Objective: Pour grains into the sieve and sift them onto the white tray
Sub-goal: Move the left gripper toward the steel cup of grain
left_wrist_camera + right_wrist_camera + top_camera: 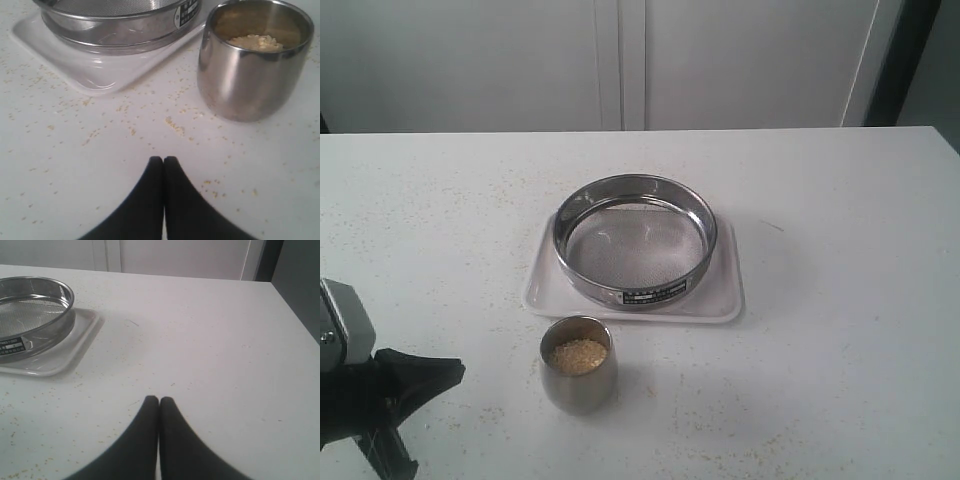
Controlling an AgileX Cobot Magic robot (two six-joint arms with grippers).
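Note:
The steel sieve (635, 240) stands empty on the white tray (720, 300) at the table's middle; both also show in the left wrist view, sieve (115, 25) on tray (100, 75), and in the right wrist view, sieve (30, 315) on tray (55, 360). A small steel cup (577, 365) in front of the tray holds golden and pale grains (578, 355), seen too as grains (256, 43). My left gripper (455, 372) sits shut and empty at the near left, apart from the cup; its tips (163, 160) meet. My right gripper (159, 400) is shut, empty, right of the tray, and out of the exterior view.
Loose spilled grains (175, 125) speckle the white tabletop around the cup and tray. The table's far edge (640, 130) meets white cabinet doors. The table's right edge (295, 315) drops off beside a dark gap.

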